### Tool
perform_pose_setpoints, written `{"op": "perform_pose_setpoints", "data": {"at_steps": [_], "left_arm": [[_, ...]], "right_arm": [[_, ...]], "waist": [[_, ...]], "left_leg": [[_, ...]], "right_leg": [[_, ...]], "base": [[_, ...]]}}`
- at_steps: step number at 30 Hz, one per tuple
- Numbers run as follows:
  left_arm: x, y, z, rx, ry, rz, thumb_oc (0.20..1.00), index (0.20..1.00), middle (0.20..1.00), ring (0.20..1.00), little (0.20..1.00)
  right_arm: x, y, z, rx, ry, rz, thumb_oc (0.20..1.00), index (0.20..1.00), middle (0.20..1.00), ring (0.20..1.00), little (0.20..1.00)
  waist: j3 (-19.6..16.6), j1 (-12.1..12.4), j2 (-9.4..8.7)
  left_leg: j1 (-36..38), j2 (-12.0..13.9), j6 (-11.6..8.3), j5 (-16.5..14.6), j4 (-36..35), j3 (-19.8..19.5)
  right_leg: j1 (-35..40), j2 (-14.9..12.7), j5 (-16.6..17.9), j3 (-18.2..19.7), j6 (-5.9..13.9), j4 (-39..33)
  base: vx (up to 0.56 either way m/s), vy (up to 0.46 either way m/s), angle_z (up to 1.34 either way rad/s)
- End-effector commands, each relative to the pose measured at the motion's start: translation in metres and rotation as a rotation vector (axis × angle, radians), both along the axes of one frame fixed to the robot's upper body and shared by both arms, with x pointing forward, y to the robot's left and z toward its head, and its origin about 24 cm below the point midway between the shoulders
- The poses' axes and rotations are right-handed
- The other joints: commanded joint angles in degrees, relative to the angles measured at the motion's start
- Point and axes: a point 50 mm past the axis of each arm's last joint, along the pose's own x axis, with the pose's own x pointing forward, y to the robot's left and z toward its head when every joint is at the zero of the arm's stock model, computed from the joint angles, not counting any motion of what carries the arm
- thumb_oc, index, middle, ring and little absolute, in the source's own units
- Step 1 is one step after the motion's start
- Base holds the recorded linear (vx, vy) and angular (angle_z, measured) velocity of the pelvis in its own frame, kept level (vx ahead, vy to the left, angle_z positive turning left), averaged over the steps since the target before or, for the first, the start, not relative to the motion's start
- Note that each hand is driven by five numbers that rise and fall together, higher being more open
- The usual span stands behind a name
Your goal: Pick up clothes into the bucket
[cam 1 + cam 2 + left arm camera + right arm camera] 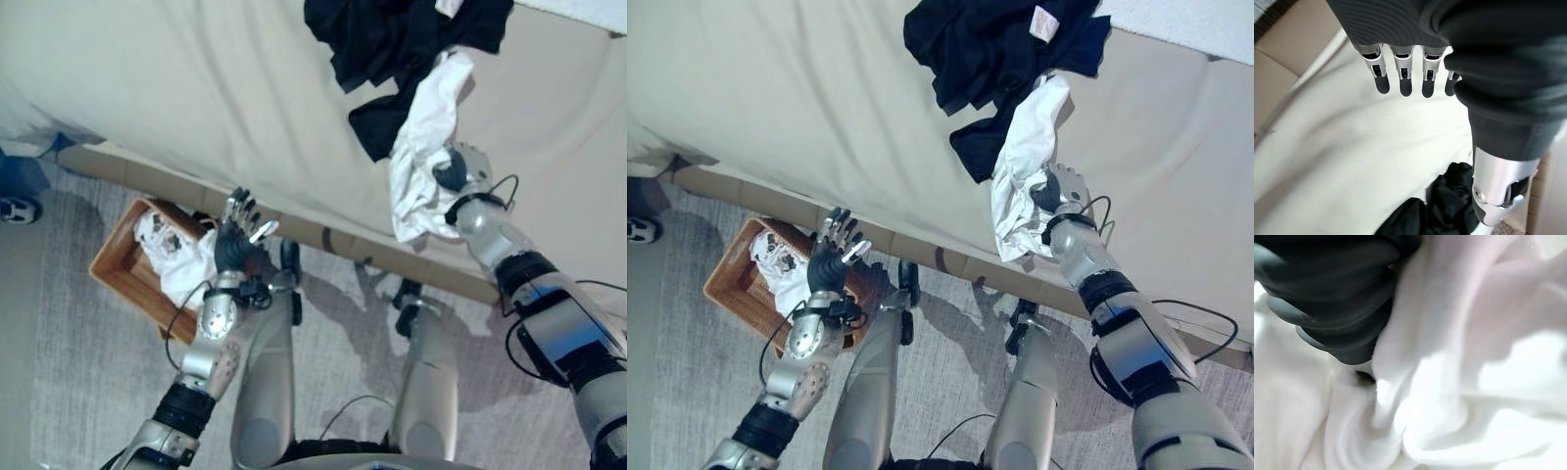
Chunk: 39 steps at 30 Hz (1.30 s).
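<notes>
Nearest, the left hand point(235, 245) hovers with fingers spread and nothing in it above the wooden basket point(120, 269), which holds a white garment point(176, 257). Beyond the basket, on the bed point(196, 88), the right hand point(458, 171) grips a white cloth point(421, 147) beside dark clothes point(392, 44).

A home, most likely a bedroom. Wide bed point(196, 88) under a plain cream sheet across the upper half of the frame, its beige base edge point(323, 235) running diagonally below. Dark clothes point(402, 39) heaped at the upper right of the sheet, a white garment point(421, 147) trailing from them. Wooden-sided basket point(118, 269) at lower left on grey carpet point(78, 392), with white printed laundry point(181, 255) inside. A shoe point(15, 209) at the far left edge.
</notes>
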Motion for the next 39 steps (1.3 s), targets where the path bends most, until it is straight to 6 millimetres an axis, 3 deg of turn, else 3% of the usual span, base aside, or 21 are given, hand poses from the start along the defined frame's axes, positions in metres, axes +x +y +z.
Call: {"op": "perform_pose_setpoints", "data": {"at_steps": [1, 2, 4, 5, 7, 12, 16, 24, 26, 32, 36, 37, 39], "left_arm": [[-0.004, 0.008, 0.009, -0.018, -0.072, 0.063, 1.0, 1.0, 1.0, 1.0, 1.0], [-0.004, 0.007, 0.008, -0.017, -0.07, 0.062, 1.0, 1.0, 1.0, 1.0, 1.0], [-0.002, 0.012, 0.003, -0.018, -0.05, 0.084, 1.0, 1.0, 1.0, 1.0, 1.0], [-0.003, 0.012, 0.003, -0.017, -0.048, 0.083, 1.0, 1.0, 1.0, 1.0, 1.0], [-0.001, 0.02, -0.003, 0.01, -0.024, 0.097, 1.0, 1.0, 1.0, 1.0, 1.0], [-0.002, 0.033, -0.015, 0.172, 0.02, 0.105, 1.0, 1.0, 1.0, 1.0, 1.0], [-0.006, 0.04, -0.026, 0.246, 0.065, 0.097, 1.0, 1.0, 1.0, 1.0, 1.0], [-0.008, 0.041, -0.026, 0.392, 0.062, 0.049, 1.0, 1.0, 1.0, 1.0, 1.0], [-0.005, 0.039, -0.021, 0.504, 0.047, 0.006, 1.0, 1.0, 1.0, 1.0, 1.0], [0.005, 0.029, -0.008, 0.572, -0.007, -0.053, 1.0, 1.0, 1.0, 1.0, 1.0], [0.02, -0.004, 0.029, 0.594, -0.169, -0.17, 1.0, 1.0, 1.0, 1.0, 1.0], [0.02, -0.004, 0.029, 0.594, -0.17, -0.171, 1.0, 1.0, 1.0, 1.0, 1.0], [0.03, -0.024, 0.052, 0.607, -0.255, -0.258, 1.0, 1.0, 1.0, 1.0, 1.0]], "right_arm": [[-0.011, 0.01, 0.012, 0.294, -0.144, 0.092, 0.2, 0.2, 0.2, 0.2, 0.2], [-0.011, 0.009, 0.011, 0.294, -0.143, 0.091, 0.2, 0.2, 0.2, 0.2, 0.2], [-0.03, 0.011, -0.007, 0.569, -0.144, 0.174, 0.2, 0.2, 0.2, 0.2, 0.2], [-0.03, 0.011, -0.008, 0.57, -0.143, 0.173, 0.2, 0.2, 0.2, 0.2, 0.2], [-0.049, 0.008, -0.017, 0.736, -0.14, 0.263, 0.2, 0.2, 0.2, 0.2, 0.2], [-0.067, -0.003, -0.006, 0.932, -0.206, 0.396, 0.2, 0.2, 0.2, 0.2, 0.2], [-0.075, -0.003, 0.003, 1.043, -0.254, 0.486, 0.2, 0.2, 0.2, 0.2, 0.2], [-0.081, 0.009, 0.037, 0.981, -0.295, 0.665, 0.2, 0.2, 0.2, 0.2, 0.2], [-0.081, 0.023, 0.052, 0.931, -0.266, 0.757, 0.2, 0.2, 0.2, 0.2, 0.2], [-0.084, 0.044, 0.088, 0.762, -0.254, 0.9, 0.2, 0.2, 0.2, 0.2, 0.2], [-0.089, 0.06, 0.102, 0.688, -0.206, 0.998, 0.2, 0.2, 0.2, 0.2, 0.2], [-0.089, 0.06, 0.102, 0.688, -0.206, 0.998, 0.2, 0.2, 0.2, 0.2, 0.2], [-0.091, 0.067, 0.101, 0.702, -0.157, 1.047, 0.2, 0.2, 0.2, 0.2, 0.2]], "waist": [[-0.9, -0.6, -0.8], [-0.9, -0.6, -0.81], [-0.9, -1.3, -1.61], [-0.9, -1.2, -1.6], [-0.9, -1.9, -2.58], [-1.0, -2.3, -3.72], [-5.1, -2.4, -4.46], [-11.9, -2.8, -5.46], [-14.4, -3.2, -5.65], [-18.0, -3.9, -6.05], [-20.8, -4.8, -6.22], [-20.8, -4.7, -6.2], [-21.8, -5.2, -5.84]], "left_leg": [[3.3, 0.9, -0.89, -0.4, -2.5, 0.6], [3.4, 0.9, -0.89, -0.4, -2.6, 0.6], [7.8, 1.6, -1.03, -0.1, -4.4, 1.1], [8.0, 1.6, -1.03, -0.1, -4.5, 1.1], [13.4, 2.5, -1.27, 0.0, -6.3, 1.4], [22.6, 3.5, -1.83, -0.2, -9.0, 1.8], [26.7, 4.1, -2.41, 0.0, -11.9, 2.5], [32.2, 4.2, -2.97, 0.4, -15.8, 4.0], [34.4, 4.5, -3.1, 0.2, -16.7, 4.8], [38.7, 5.0, -3.16, -0.2, -18.5, 6.7], [41.3, 5.4, -3.43, -0.5, -19.4, 7.6], [41.4, 5.4, -3.43, -0.5, -19.4, 7.6], [42.6, 5.6, -3.58, -0.5, -20.0, 7.7]], "right_leg": [[6.6, -0.7, 3.5, 0.5, 3.13, -4.1], [6.8, -0.7, 3.5, 0.5, 3.13, -4.2], [11.2, -0.6, 4.3, 0.0, 3.58, -6.5], [11.3, -0.6, 4.3, -0.1, 3.58, -6.6], [16.9, -0.2, 4.9, -0.7, 3.93, -9.1], [26.5, 1.0, 5.8, -1.7, 4.47, -14.0], [30.4, 2.3, 6.6, -2.2, 4.64, -18.0], [35.2, 3.7, 7.8, -2.7, 4.84, -22.6], [36.5, 4.1, 7.7, -2.2, 4.91, -23.3], [38.7, 4.9, 7.8, -0.8, 5.12, -24.4], [40.6, 5.4, 7.5, -0.7, 5.23, -25.0], [40.6, 5.4, 7.5, -0.7, 5.23, -25.0], [41.6, 5.7, 7.2, -1.0, 5.26, -25.3]], "base": [[0.0, -0.011, -0.06], [0.02, -0.02, -0.07], [0.04, -0.039, -0.05], [0.05, -0.045, -0.02], [0.07, -0.041, -0.05], [0.11, -0.058, -0.12], [0.13, -0.04, -0.16], [0.1, -0.025, -0.05], [0.12, -0.012, -0.07], [0.1, -0.006, -0.16], [0.07, -0.025, -0.15], [0.05, -0.026, -0.01], [0.06, -0.021, -0.06]]}}
